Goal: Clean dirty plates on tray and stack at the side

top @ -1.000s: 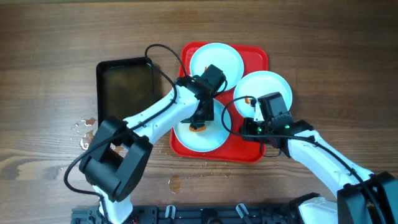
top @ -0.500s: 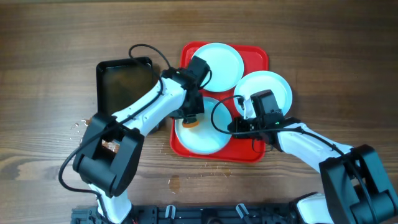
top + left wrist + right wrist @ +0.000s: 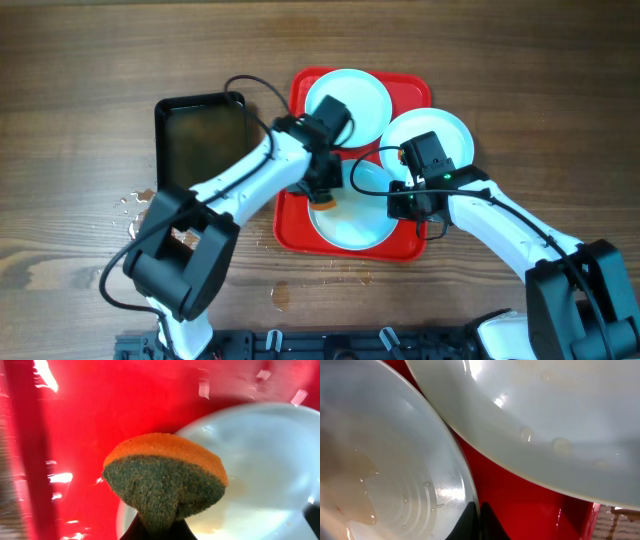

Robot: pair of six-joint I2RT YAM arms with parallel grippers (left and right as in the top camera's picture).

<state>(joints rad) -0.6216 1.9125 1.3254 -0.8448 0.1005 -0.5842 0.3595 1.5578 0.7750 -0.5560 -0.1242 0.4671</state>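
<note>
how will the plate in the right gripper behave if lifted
Probably slippery: the plate looks wet, and the right gripper pinches only its thin rim. Likely to tip or sag downward, being held at one edge.

Dark wood-grain table, small wet patches

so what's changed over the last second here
The front plate slid right across the tray, and the right claw now seems to pinch its rim. The left claw, holding the sponge throughout, swung left, then back right to that plate's left edge. The back plate and black tray stayed put; the right plate shifted slightly back and right.
</note>
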